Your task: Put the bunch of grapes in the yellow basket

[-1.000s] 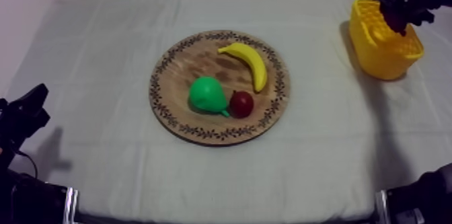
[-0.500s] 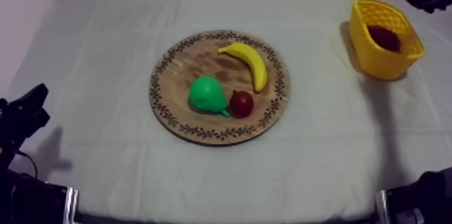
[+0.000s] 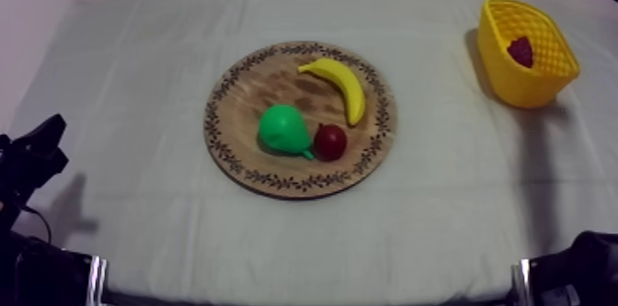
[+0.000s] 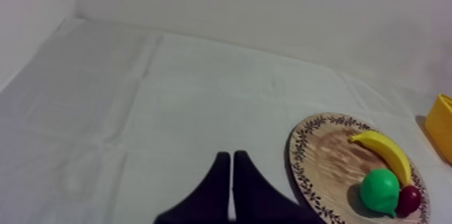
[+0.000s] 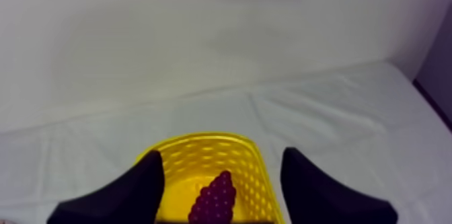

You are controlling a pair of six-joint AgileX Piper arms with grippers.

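The yellow basket holds one item: the bunch of grapes, lying inside against the basket's inner wall. The right gripper hangs above the basket, over the grapes, fingers spread apart and gripping nothing. Well apart from the basket lies the wooden board, which carries a banana, a pear and a small red fruit touching the pear. The left gripper sits beyond the board from the basket, fingers pressed together as a narrow wedge, grasping nothing.
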